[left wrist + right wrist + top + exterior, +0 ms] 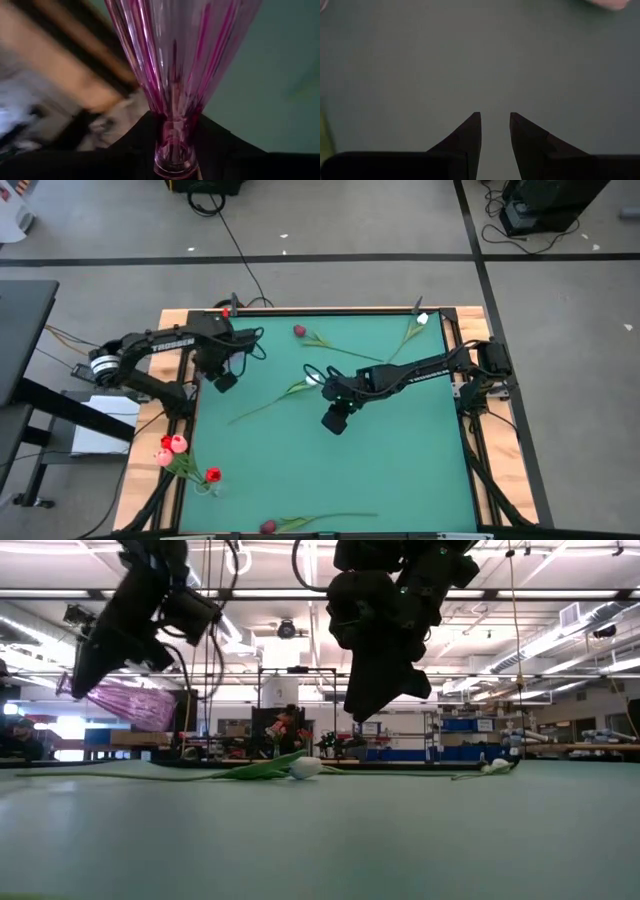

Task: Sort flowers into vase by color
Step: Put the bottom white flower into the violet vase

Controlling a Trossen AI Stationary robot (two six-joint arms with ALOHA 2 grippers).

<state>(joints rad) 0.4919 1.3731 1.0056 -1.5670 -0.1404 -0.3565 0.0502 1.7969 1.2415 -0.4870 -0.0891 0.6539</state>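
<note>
My left gripper is at the table's far left and is shut on a clear pink ribbed vase, held up in the air. My right gripper hangs open and empty over the middle of the green mat. A white tulip lies on the mat just beyond it. A dark red tulip and another white one lie near the far edge. A dark red tulip lies at the near edge. My left gripper pinches the vase's narrow stem just above its foot between its two fingers. The flared body widens away from the fingers. The vase is lifted clear of the table and tilted well over to one side.
Red and pink tulips are bunched by the wooden border at the near left. The mat's near half is bare green. The wooden frame rims the mat. Cables run along both sides.
</note>
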